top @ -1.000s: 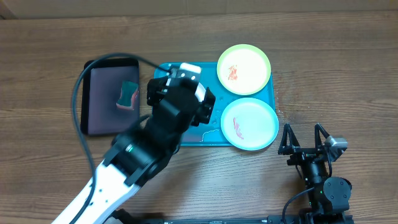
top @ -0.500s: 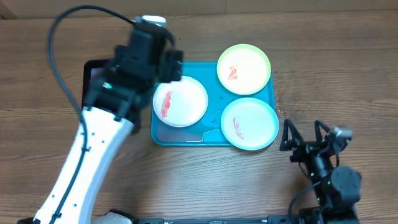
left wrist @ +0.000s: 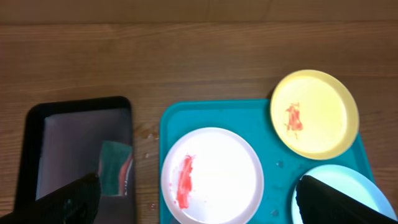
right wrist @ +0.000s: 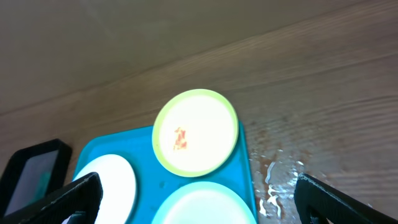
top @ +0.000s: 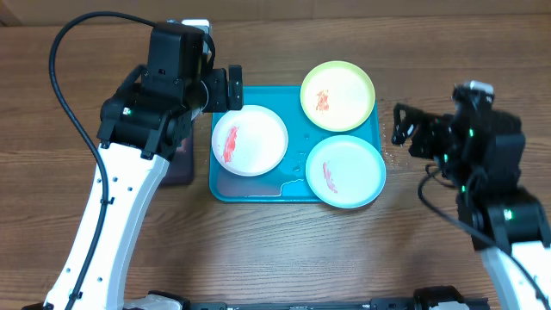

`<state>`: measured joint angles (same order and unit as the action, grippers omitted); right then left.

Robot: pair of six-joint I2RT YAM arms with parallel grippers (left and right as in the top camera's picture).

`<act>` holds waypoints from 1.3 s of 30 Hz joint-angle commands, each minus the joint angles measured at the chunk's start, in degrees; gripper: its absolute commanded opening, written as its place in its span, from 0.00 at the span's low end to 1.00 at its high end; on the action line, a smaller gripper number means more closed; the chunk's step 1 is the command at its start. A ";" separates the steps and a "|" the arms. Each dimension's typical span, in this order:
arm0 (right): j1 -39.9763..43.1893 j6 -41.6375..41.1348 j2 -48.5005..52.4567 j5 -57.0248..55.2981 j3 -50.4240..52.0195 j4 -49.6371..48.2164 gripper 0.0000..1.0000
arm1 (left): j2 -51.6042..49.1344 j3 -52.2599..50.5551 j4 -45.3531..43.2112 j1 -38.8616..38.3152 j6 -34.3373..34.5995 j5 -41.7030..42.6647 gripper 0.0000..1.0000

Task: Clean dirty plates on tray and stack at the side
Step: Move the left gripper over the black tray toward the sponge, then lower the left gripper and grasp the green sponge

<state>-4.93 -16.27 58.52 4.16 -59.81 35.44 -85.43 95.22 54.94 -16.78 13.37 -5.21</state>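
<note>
Red-smeared white plate (top: 250, 140), yellow-green plate (top: 337, 96) and mint plate (top: 345, 171) lie flat — unstacked — on the turquoise tray (top: 295, 159).

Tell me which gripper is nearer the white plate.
Left. The left gripper is above the white plate's upper-left edge; the right gripper is off the turquoise tray's right side, beyond the mint plate.

The wooden counter (top: 482, 52) carries a turquoise tray (top: 250, 187) holding three red-smeared plates: a white plate (top: 254, 142) at left, a yellow-green plate (top: 337, 95) and a mint plate (top: 346, 170) at right. The left arm (top: 129, 189) partly hides a black tray (top: 179, 164).
</note>
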 commanded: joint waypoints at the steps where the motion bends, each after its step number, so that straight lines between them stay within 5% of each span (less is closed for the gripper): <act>1: -0.26 1.14 3.32 4.39 -1.81 -0.39 1.00 | -0.39 1.27 0.13 0.24 0.59 4.28 1.00; 8: -0.26 1.14 7.32 8.24 -1.81 -0.35 1.00 | -0.87 1.27 2.10 0.26 -0.20 2.62 1.00; 15: -0.26 1.14 9.29 9.01 -1.79 -0.07 1.00 | -6.95 1.27 9.62 0.39 16.20 -14.51 1.00; 19: -0.26 1.33 9.44 9.01 -1.77 0.94 1.00 | -13.33 1.27 12.00 1.64 20.76 -16.59 1.00; 33: -0.26 1.33 9.66 9.01 -1.66 3.13 1.00 | -25.68 1.27 7.82 4.26 23.06 -18.84 1.00; 39: -0.26 1.33 10.88 9.01 -1.66 3.76 1.00 | -29.14 1.27 0.44 5.60 17.75 -19.39 1.00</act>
<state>-4.91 -16.03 68.49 12.69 -60.53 39.09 -112.31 95.57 57.04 -12.36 34.09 -22.63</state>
